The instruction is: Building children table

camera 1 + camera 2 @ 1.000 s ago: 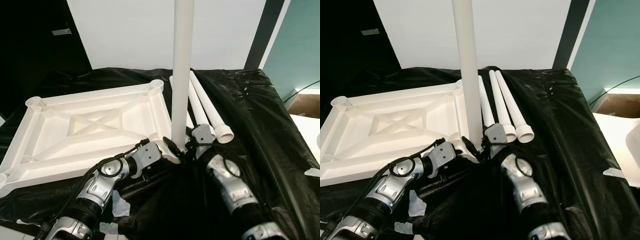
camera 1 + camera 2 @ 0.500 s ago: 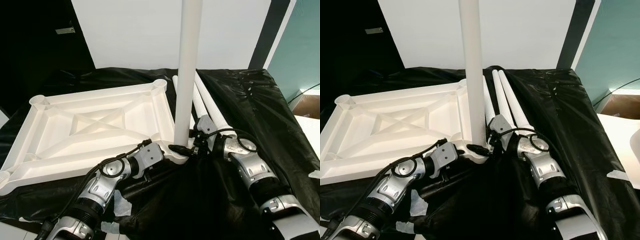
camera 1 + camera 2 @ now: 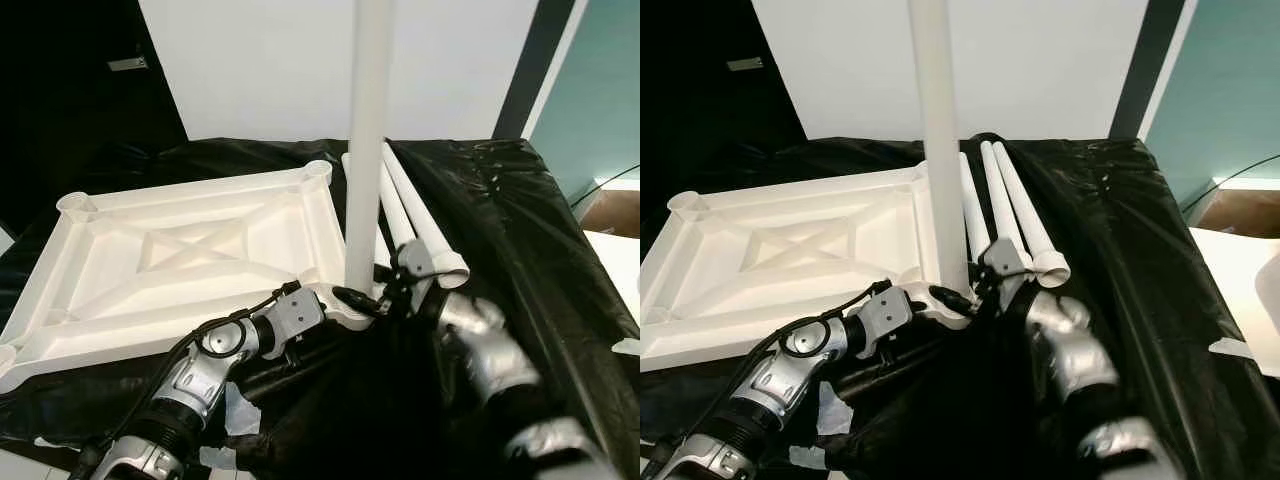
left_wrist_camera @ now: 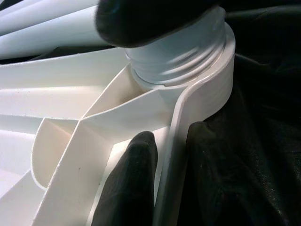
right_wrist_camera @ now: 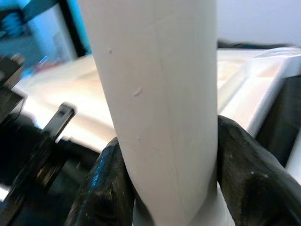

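I see the tabletop (image 3: 190,250) lying upside down on the desk (image 3: 520,220), 1 leg (image 3: 366,150) upright in its near right corner, 3 legs (image 3: 425,225) lying just right.

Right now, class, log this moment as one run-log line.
stage: leg fitting | upright leg in corner socket of tabletop | right gripper shut on leg | left gripper pinching tabletop rim | spare legs beside

The near right corner of the white tabletop (image 3: 190,255) is crowded: an upright leg (image 3: 366,150) stands in its corner socket, with the left tool (image 3: 345,297) pinching the rim and the right tool (image 5: 174,183) clamped round the leg's base. Three loose legs (image 3: 420,225) lie just beside it toward the right. The black sheet (image 3: 530,230) along the table's right edge lies open.
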### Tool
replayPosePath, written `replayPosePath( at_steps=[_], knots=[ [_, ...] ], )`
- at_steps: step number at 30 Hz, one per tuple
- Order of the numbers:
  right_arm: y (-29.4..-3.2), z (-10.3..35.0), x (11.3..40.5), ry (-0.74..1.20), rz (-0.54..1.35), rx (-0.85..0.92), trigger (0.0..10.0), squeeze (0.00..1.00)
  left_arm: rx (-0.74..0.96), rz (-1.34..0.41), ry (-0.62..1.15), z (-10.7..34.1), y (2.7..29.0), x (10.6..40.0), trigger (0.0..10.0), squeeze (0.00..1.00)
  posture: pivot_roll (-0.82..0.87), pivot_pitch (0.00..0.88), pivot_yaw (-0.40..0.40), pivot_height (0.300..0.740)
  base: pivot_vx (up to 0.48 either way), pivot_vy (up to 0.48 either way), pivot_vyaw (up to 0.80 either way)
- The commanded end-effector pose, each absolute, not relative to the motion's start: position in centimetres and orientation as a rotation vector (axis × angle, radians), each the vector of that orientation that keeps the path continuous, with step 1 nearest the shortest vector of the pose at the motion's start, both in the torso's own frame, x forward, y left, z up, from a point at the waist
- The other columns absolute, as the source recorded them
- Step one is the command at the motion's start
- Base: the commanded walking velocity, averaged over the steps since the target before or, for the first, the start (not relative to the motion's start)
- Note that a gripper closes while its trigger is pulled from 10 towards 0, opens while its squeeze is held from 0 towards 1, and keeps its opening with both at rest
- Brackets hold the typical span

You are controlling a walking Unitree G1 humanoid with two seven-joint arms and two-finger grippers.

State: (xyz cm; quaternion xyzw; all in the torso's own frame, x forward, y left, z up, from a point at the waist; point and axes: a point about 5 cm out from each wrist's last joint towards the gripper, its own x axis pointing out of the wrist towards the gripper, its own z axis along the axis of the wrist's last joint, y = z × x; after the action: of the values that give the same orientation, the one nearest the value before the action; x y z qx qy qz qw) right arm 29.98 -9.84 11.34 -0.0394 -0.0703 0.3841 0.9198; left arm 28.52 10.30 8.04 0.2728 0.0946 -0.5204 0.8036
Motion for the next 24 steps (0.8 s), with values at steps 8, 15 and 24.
replayPosePath(
  at_steps=[8, 15, 24],
  knots=[
    [-10.9, 13.4, 30.5, -0.286, 0.396, -0.076, 0.0, 0.00, 0.575, -1.236, 0.386, 4.4, 10.2, 26.1, 10.0, 0.00, 0.07, 0.000, 0.025, 0.740, 0.000, 0.000, 0.00],
    [-10.8, 13.0, 30.1, -0.250, 0.421, -0.139, 10.0, 0.55, 0.443, -1.266, 0.359, 5.1, 9.5, 25.9, 10.0, 1.00, 0.06, 0.000, 0.016, 0.740, 0.000, 0.000, 0.00],
    [-10.5, 12.9, 29.9, -0.236, 0.430, -0.186, 10.0, 0.00, 0.237, -1.155, 0.215, 6.5, 9.3, 25.5, 10.0, 0.00, 0.07, 0.000, 0.006, 0.740, 0.000, 0.000, 0.00]
  ],
)
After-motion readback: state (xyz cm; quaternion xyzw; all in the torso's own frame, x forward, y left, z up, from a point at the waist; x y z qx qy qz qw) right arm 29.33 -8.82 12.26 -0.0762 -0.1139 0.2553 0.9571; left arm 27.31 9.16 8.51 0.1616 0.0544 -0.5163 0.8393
